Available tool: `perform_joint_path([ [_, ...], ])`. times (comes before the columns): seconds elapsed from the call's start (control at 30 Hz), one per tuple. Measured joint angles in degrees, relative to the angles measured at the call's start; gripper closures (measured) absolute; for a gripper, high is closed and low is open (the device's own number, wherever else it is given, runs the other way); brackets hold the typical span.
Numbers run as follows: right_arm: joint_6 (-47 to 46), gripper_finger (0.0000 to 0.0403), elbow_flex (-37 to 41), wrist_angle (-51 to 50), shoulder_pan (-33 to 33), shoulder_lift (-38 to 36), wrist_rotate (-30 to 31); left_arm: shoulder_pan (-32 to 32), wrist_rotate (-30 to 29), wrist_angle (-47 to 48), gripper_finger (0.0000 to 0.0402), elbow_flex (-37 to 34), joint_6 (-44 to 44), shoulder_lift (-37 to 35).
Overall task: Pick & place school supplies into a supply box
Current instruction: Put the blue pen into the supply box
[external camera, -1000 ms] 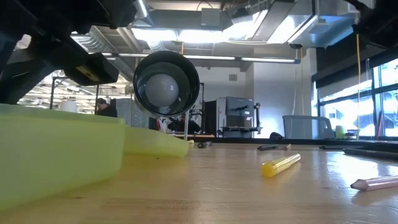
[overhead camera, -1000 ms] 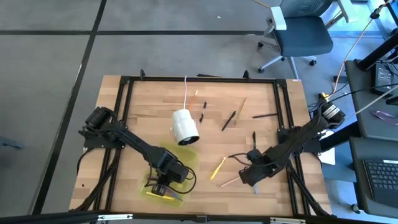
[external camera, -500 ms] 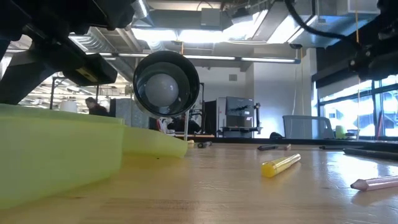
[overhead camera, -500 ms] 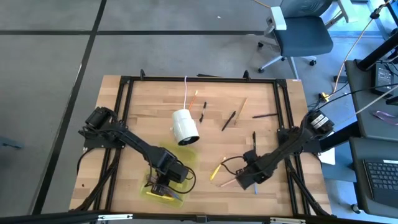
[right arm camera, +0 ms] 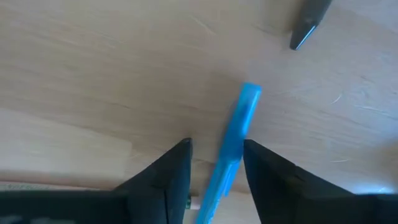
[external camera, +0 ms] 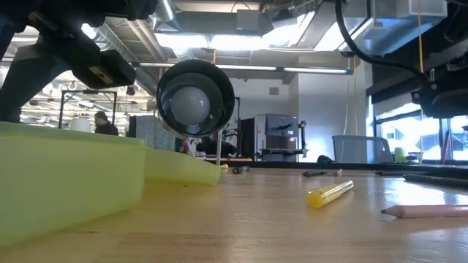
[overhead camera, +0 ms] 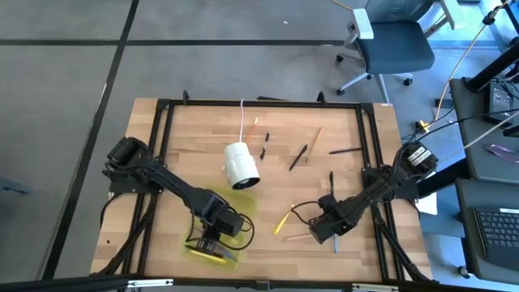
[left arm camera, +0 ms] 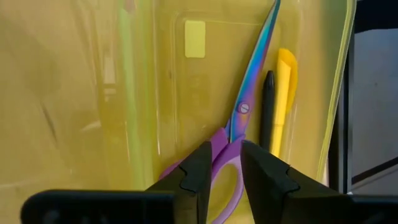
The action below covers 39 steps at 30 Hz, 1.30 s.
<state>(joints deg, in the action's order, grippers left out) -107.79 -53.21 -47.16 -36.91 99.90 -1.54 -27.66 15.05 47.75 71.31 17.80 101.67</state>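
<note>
**Left arm lets go of scissors in the box; right arm comes down over a blue pen**

Compared w/ one second before: the left gripper (left arm camera: 221, 171) has opened a little. It is still over the supply box (overhead camera: 212, 247), and its two fingers now stand apart w/ a narrow gap, each side of the purple handle of the scissors (left arm camera: 239, 124). They do not seem to squeeze it. The scissors lie flat inside the box, just beside a black pen (left arm camera: 267, 109) and a yellow marker (left arm camera: 285, 93), which touch each other.

The right gripper (right arm camera: 216, 165) sits lower than it was. Its fingers are apart, w/ a blue pen (right arm camera: 233, 140) on the table between them; if they touch it I cannot tell. In the low view the wood-coloured pencil (external camera: 424, 211) lies flatter and farther out than before. The yellow pen (overhead camera: 284, 220), on the table between box and right gripper, did not move, nor did the white cylinder (overhead camera: 241, 165) beyond the box.

Hard to see: from above, the left gripper covers most of the box content. In the low view the near box wall is cut off at the frame edge and hides what is inside. A dark pen tip (right arm camera: 309, 22) is cut off in the right wrist view. Small dark pens far from the box, past the cylinder, are too small to tell apart.
</note>
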Motion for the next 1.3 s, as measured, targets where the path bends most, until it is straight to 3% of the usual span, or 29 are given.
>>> perform_joint_path([
  [0.4, 1.46, 0.0361, 0.02, -0.13, 0.00, 0.24, 0.22, 1.22, -1.30, 0.78, 0.0326, 0.00, 2.57, -4.47],
  [0.67, 3.70, 0.0360, -0.15, -0.80, 0.00, 0.21, 0.35, 1.96, -8.07, -1.18, 0.0329, 0.00, 5.14, -8.71],
  [0.87, 7.17, 0.0371, -2.92, -6.08, -0.04, -2.05, 3.92, 3.55, -12.78, -9.17, 0.0327, 0.00, 8.27, -11.79],
  [1.03, 7.73, 0.0369, -6.65, -10.92, -0.04, -7.98, 12.55, 5.78, -13.63, -19.06, 0.0326, 0.00, 8.06, -12.92],
  [1.2, 12.79, 0.0371, -11.93, -10.43, -0.86, -15.31, 31.14, 7.36, -14.29, -30.87, 0.0316, -0.61, 4.16, -12.53],
  [1.3, 22.32, 0.0368, -16.20, -7.70, -1.89, -18.58, 43.77, 8.27, -14.33, -42.49, 0.0307, -3.40, 2.02, -12.46],
])
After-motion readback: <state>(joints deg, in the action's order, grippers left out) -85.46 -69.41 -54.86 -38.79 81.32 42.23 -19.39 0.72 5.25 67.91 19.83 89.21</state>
